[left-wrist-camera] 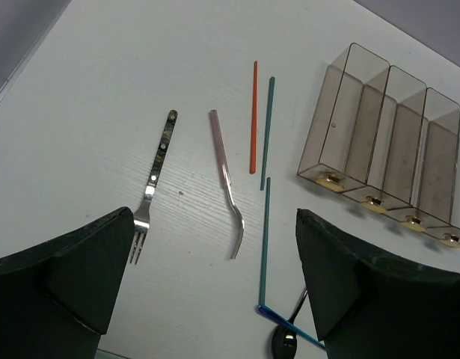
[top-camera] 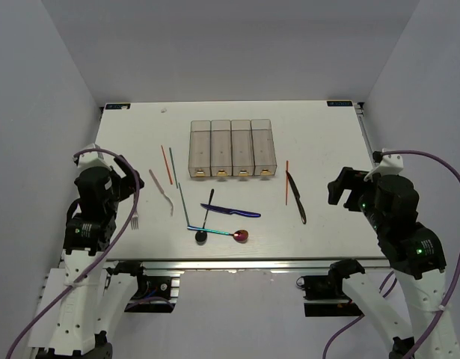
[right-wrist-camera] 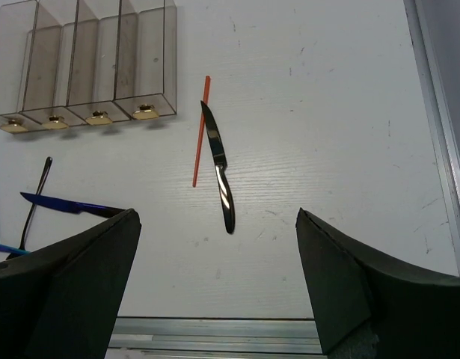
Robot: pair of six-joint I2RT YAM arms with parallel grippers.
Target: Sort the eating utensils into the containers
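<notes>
Hovering over the near left corner of the counter (top-camera: 327,134), the left claw (left-wrist-camera: 215,280) is standing wide open and carrying nothing, probably raised so that its camera is taking in the scatter below. Just ahead of its left finger a dark-handled fork (left-wrist-camera: 153,187) is lying, tines toward the near edge, with a pale fork (left-wrist-camera: 227,183) beside it, directly ahead of the open gap. Further right, a red chopstick (left-wrist-camera: 253,116) and a green chopstick (left-wrist-camera: 267,123) are lying side by side, a second green chopstick (left-wrist-camera: 264,239) trailing toward the near edge. Around the middle of that edge a black spoon (top-camera: 205,224), a blue knife (top-camera: 230,212) and an iridescent-red spoon (top-camera: 231,234) are crossing one another in a loose heap. The containers (top-camera: 232,148) are sitting toward the far edge, apparently empty, so sorting is seemingly not yet starting. Rightward, a second red chopstick (right-wrist-camera: 200,131) is touching a black knife (right-wrist-camera: 220,172), both lying ahead of the right claw (right-wrist-camera: 215,277), which is likewise gaping empty above the near right corner.
</notes>
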